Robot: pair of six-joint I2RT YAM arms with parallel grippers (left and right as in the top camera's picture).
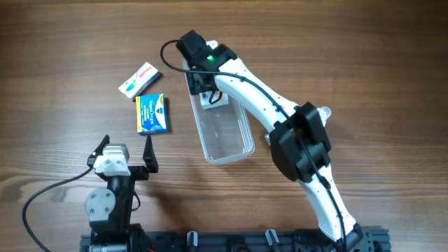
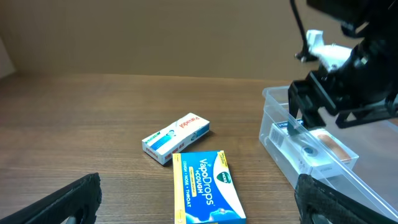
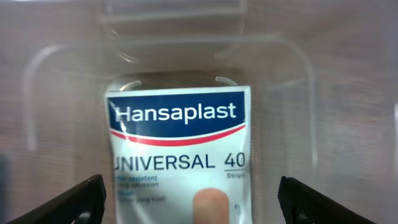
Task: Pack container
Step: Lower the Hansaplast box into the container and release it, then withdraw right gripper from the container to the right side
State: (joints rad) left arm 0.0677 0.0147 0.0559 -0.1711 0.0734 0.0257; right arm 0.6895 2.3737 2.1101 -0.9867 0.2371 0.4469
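- While I watch from overhead, the container (image 1: 225, 138) lies mid-table, running near to far, with the Hansaplast box (image 3: 177, 149) inside its far end.
- My right gripper (image 1: 203, 89) hangs over that far end, its fingers (image 3: 62, 202) spread wide either side of the box, gripping nothing.
- My left gripper (image 1: 126, 143) sits near left, jaws fully apart and empty.
- Left of the container lie a blue VapoDrops box (image 1: 152, 113) and a white box (image 1: 138, 78).
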